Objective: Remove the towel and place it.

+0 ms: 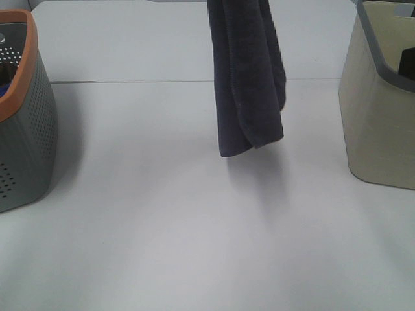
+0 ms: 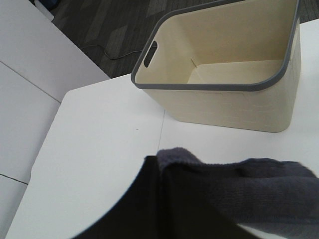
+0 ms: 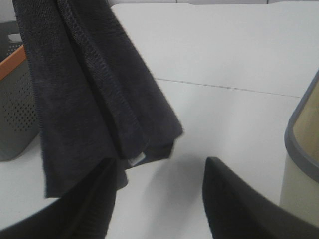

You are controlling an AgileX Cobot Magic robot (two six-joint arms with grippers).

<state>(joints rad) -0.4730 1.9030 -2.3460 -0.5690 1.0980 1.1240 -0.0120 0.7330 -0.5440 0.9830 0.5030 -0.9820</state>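
Note:
The dark navy-charcoal towel point(image 1: 248, 78) hangs folded in the air over the middle of the white table point(image 1: 162, 227), and its top runs out of the exterior view. In the left wrist view the towel point(image 2: 239, 189) is bunched right at my left gripper point(image 2: 162, 209), which is shut on it; one black finger point(image 2: 132, 209) shows. My right gripper point(image 3: 159, 209) is open and empty, close to the hanging towel point(image 3: 84, 94), whose small white tag point(image 3: 137, 159) shows at a lower corner. Neither gripper shows in the exterior view.
A grey perforated basket with an orange rim point(image 1: 23, 129) stands at the table's left edge. A beige bin with a grey rim point(image 1: 379, 123) stands at the right; the left wrist view shows the bin point(image 2: 219, 107) empty inside. A seam point(image 1: 130, 81) crosses the table.

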